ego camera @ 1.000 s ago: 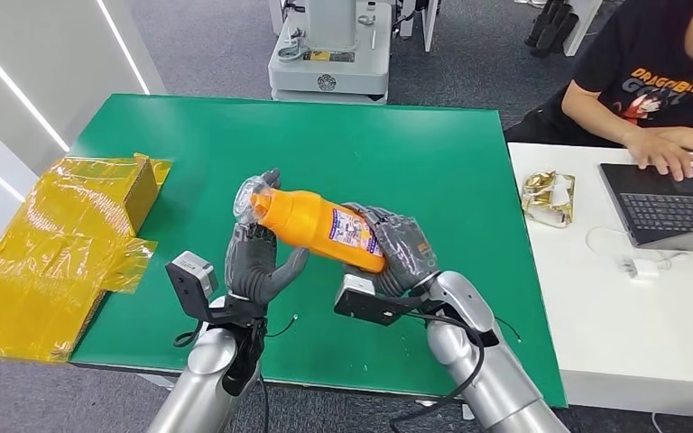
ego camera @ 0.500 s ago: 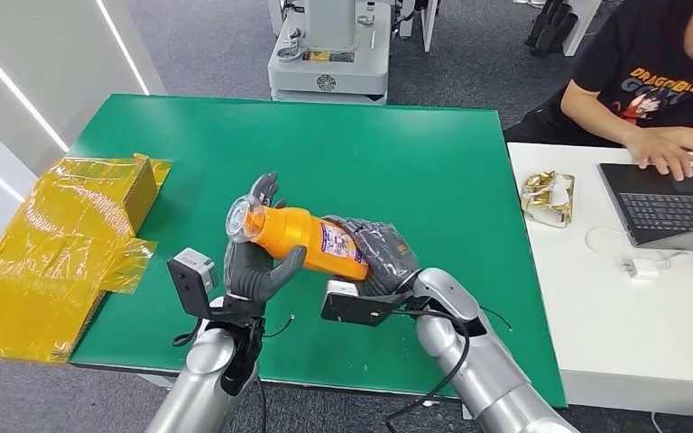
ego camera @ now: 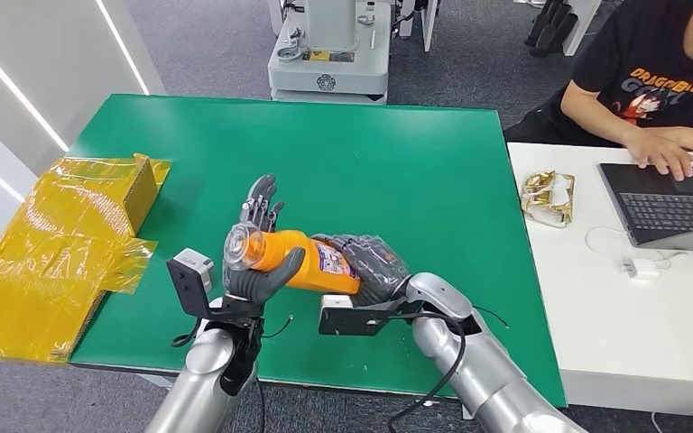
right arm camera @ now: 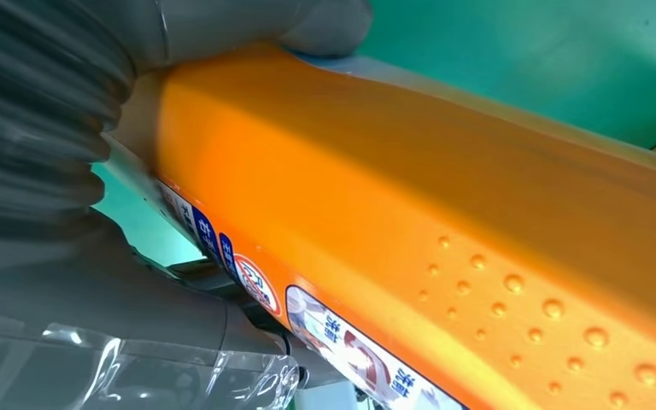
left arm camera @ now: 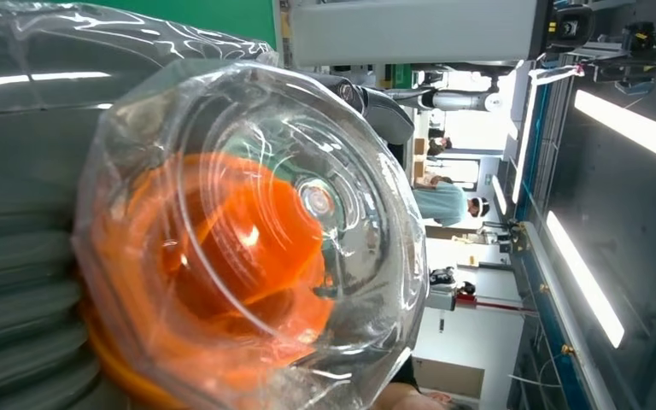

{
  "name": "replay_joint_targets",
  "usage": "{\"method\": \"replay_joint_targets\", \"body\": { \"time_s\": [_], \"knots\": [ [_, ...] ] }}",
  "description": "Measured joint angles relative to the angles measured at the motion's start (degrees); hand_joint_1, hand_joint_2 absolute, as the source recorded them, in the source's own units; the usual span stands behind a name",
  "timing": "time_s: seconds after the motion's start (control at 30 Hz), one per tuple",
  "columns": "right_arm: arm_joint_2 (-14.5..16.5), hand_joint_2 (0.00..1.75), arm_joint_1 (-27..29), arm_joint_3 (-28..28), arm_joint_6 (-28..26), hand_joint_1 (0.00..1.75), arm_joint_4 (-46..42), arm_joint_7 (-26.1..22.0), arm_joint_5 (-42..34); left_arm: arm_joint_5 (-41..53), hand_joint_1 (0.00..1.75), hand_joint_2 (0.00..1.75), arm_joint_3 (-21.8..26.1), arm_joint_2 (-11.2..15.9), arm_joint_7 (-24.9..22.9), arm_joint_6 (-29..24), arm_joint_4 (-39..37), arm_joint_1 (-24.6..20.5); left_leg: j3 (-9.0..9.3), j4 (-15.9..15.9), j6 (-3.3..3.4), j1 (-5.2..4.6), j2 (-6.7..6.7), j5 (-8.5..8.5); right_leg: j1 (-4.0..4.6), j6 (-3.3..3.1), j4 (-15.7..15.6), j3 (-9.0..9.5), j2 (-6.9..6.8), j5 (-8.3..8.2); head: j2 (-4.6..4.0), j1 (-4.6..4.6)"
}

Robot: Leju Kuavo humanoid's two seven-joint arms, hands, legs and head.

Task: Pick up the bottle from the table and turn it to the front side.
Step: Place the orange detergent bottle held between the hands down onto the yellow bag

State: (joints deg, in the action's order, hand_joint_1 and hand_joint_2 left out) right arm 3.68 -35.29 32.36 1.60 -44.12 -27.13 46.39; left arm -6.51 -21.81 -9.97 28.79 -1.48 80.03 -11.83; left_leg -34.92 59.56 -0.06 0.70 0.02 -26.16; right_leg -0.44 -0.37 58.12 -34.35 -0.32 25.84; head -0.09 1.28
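Note:
The orange bottle (ego camera: 293, 259) with a clear cap (ego camera: 240, 247) lies nearly level well above the green table (ego camera: 370, 153), near its front edge. My right hand (ego camera: 372, 260) grips its base end, with the label turned up beside the fingers. The cap end rests against the palm of my left hand (ego camera: 262, 281). That hand's fingers (ego camera: 260, 200) stretch up behind the cap and its thumb lies across the neck. The left wrist view has the cap (left arm camera: 248, 256) close up, end on. In the right wrist view the bottle's orange side (right arm camera: 444, 196) runs out from my right hand (right arm camera: 43, 171).
A box in yellow film (ego camera: 99, 194) sits at the table's left edge, with loose film (ego camera: 27, 280) hanging off it. To the right stands a white table with a laptop (ego camera: 677, 207), a gold wrapper (ego camera: 548, 197) and a seated person (ego camera: 659, 81). A robot base (ego camera: 329, 54) stands behind.
My right hand has carried the bottle left and nearer to me, lowering and flattening it. The cap end has slid down into my left palm, and the left fingers have closed a little.

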Motion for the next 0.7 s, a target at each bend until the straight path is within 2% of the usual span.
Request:
{"method": "replay_joint_targets", "body": {
  "time_s": [0.07, 0.17, 0.37, 0.53, 0.6, 0.7],
  "knots": [
    [-0.01, 1.75, -0.01, 0.16, 0.05, 1.75, 0.13, -0.03, -0.11, -0.01, 1.6, 1.75, 0.0, 0.0, 0.0, -0.14, -0.06, 0.07, 0.0, 0.0, 0.0, 0.0, 0.0, 0.0, 0.0, 0.0, 0.0, 0.0, 0.0, 0.0, 0.0, 0.01],
    [-0.01, 1.75, -0.01, 0.21, 0.14, 1.75, 0.33, -0.04, -0.16, -0.06, 1.75, 1.75, 0.0, 0.0, 0.0, -0.15, -0.17, 0.16, 0.0, 0.0, 0.0, 0.0, 0.0, 0.0, 0.0, 0.0, 0.0, 0.0, 0.0, 0.0, 0.0, 0.0],
    [-0.02, 1.75, 0.0, 0.21, -0.17, 1.74, 0.57, 0.01, -0.53, -0.08, 1.75, 1.75, 0.0, -0.02, 0.0, -0.14, -0.19, 0.41, 0.0, 0.0, 0.0, 0.0, 0.0, 0.0, 0.0, 0.0, 0.0, -0.01, 0.0, 0.0, 0.0, 0.0],
    [-0.09, 1.75, 0.03, 0.25, -0.75, 1.67, 0.58, 0.37, -0.25, -0.08, 1.75, 1.75, 0.0, -0.02, 0.05, -0.14, -0.24, 0.41, 0.0, 0.0, 0.0, 0.0, 0.01, 0.0, 0.0, 0.0, 0.0, -0.02, 0.01, 0.0, 0.0, 0.0],
    [-0.08, 1.75, 0.09, 0.32, -1.11, 1.5, 0.57, 0.38, -0.15, -0.08, 1.75, 1.75, 0.0, -0.04, 0.1, -0.14, -0.26, 0.39, 0.0, 0.0, 0.0, 0.0, 0.01, 0.0, 0.0, 0.0, 0.0, -0.02, 0.01, 0.0, 0.0, 0.0],
    [-0.05, 1.75, 0.28, 0.55, -2.64, 0.99, 0.51, 1.16, 0.44, -0.06, 1.75, 1.75, 0.0, -0.23, 0.36, -0.16, -0.27, 0.34, 0.0, 0.0, 0.0, 0.0, 0.01, 0.0, 0.0, 0.0, 0.0, -0.02, 0.02, 0.0, 0.0, -0.01]
  ]
}}
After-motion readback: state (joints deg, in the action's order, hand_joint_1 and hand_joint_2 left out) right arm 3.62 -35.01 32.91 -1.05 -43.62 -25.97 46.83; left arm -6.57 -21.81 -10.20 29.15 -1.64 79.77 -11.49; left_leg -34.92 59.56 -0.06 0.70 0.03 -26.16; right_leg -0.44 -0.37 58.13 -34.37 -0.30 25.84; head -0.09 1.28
